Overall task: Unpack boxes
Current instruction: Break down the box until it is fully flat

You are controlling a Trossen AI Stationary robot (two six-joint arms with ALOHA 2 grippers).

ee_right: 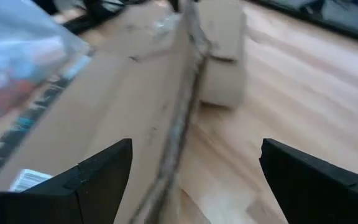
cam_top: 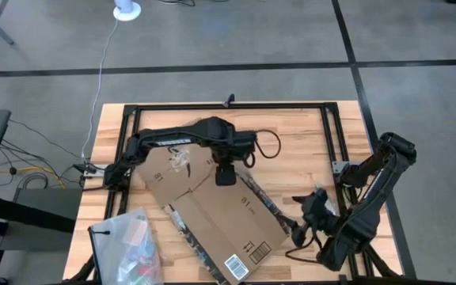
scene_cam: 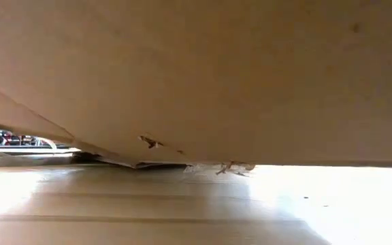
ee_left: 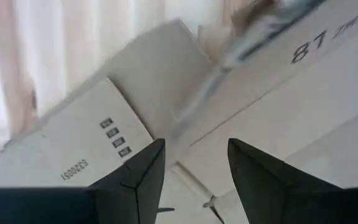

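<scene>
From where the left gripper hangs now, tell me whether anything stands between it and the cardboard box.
Nothing visible does. The left gripper hangs open directly over the cardboard box, and its wrist view shows only the box's bare flaps between its fingers. The plastic bag lies off to the side, and the right gripper waits beside the box's edge.

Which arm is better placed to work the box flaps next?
Left. The left gripper hangs open directly over the box top; the right gripper, also open, sits off its side edge.

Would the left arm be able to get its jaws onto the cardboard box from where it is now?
Probably yes: the left gripper hovers open directly over the cardboard box, with nothing between them.
</scene>
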